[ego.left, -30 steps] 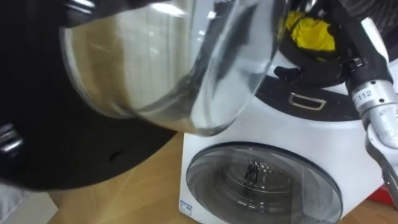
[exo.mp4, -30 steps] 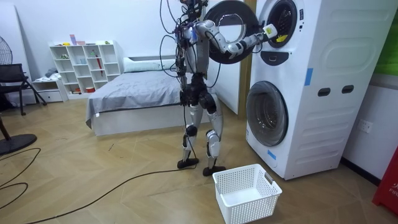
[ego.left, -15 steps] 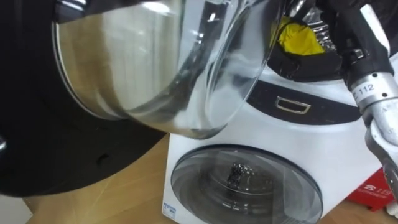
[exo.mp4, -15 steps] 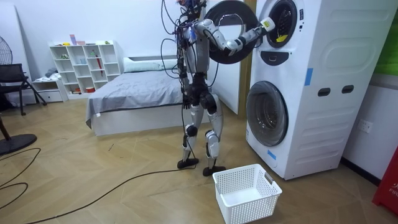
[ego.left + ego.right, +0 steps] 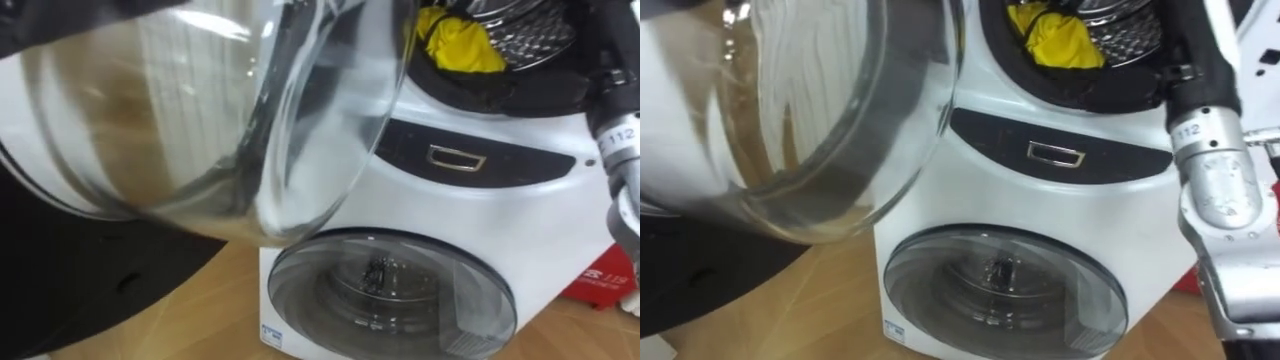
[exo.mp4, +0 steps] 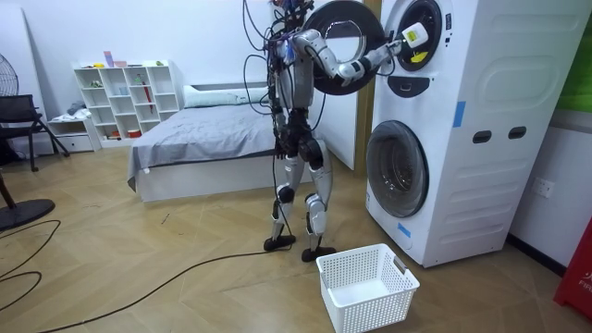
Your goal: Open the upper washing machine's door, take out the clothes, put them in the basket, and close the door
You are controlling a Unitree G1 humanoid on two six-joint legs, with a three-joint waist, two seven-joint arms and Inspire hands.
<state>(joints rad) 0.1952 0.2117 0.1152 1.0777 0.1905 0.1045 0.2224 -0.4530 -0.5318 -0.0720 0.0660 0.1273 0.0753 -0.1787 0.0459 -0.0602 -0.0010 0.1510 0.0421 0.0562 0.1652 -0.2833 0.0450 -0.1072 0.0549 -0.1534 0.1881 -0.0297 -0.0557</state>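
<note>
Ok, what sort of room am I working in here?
Apparently a bedroom with a laundry corner: a bed, a white shelf unit by the wall, and two stacked washing machines with a basket on the floor in front.

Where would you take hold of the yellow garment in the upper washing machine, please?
Probably its bunched top fold: the yellow garment lies heaped at the front lip of the upper drum. Come in from the front, slightly right, since the open door hangs on the left.
</note>
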